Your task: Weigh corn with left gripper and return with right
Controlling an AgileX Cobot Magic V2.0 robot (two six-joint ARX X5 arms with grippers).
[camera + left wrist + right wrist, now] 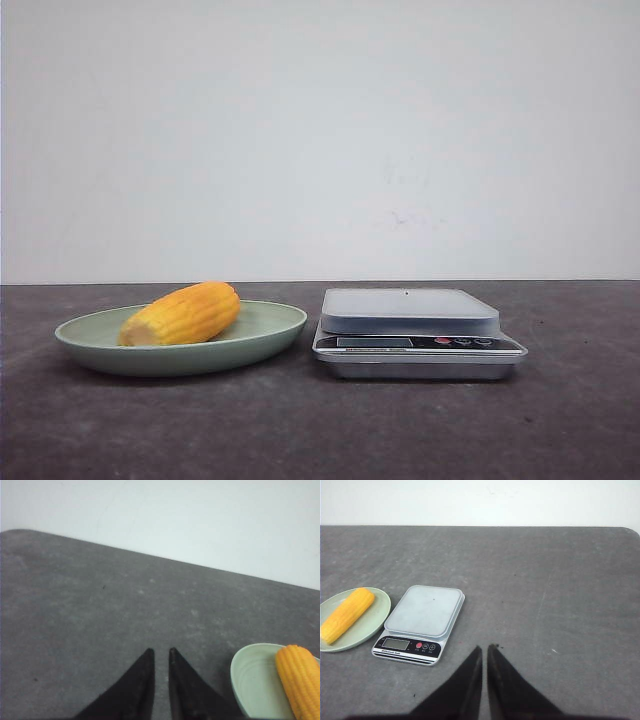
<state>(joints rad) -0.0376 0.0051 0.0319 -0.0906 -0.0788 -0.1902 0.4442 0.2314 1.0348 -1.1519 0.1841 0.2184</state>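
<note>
Corn (183, 313) lies on its side in a pale green plate (270, 330) at the left of the dark table (320, 430), paler cut end toward the camera. The left gripper (160, 652) hangs over bare table beside the plate, fingers almost together, holding nothing. Just right of the plate sits a kitchen scale (415, 335). The right gripper (485, 648) hovers near the scale, fingers nearly closed and empty
</note>
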